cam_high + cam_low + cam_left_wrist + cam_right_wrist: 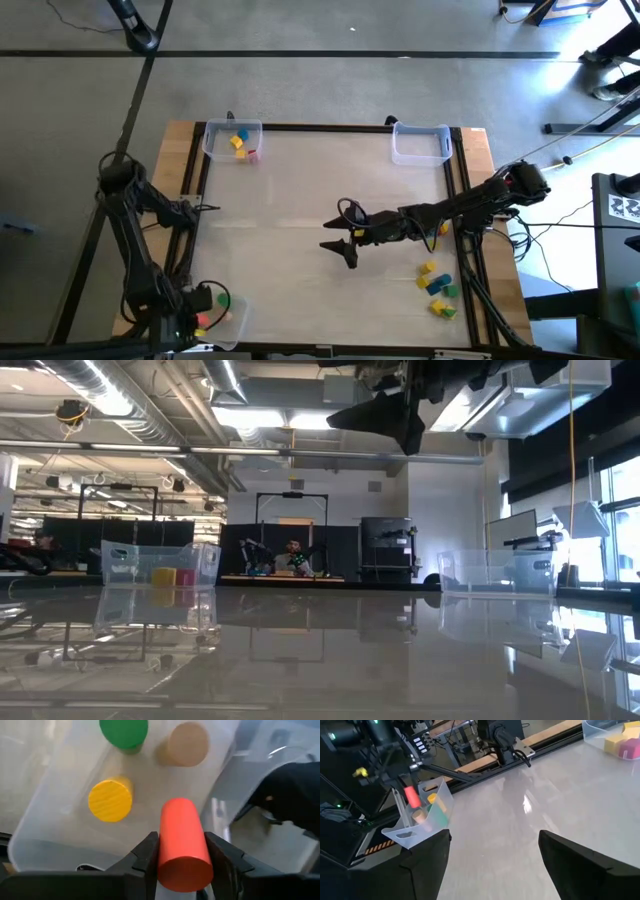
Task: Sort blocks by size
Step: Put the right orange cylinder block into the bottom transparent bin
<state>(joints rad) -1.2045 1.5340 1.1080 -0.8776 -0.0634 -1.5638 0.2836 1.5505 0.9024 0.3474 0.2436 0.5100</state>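
**Left hand clamped on a red cylinder, right hand wide and empty**

Left hand [181,851] closed across the sides of a red cylinder [180,827], poised over the clear near-left tray [40,835]. Already lying in that tray: a green cylinder [123,731], a yellow cylinder [110,800] and a tan cylinder [187,742]. Right hand [343,250] raised above mid-desk, fingers spread wide, gripping nothing.

Loose blocks [438,288] clustered near the desk's front right edge, yellow, blue and green, touching or just beside one another. A few more, the sorted blocks [239,143], inside the far-left tray [215,135]. Nothing visible in the far-right tray [420,155].

Probably light, stiff painted wood; unlikely to crush, likely to skid or tip if nudged. Best taken across two opposite flat faces, from above, starting with an outer piece of the cluster so as not to knock its neighbours.

Desk [300,190] pale, smooth and glossy, throwing reflections, so probably slippery. Beyond it a workshop with ceiling ducts, dark benches and a person [292,550] far off.
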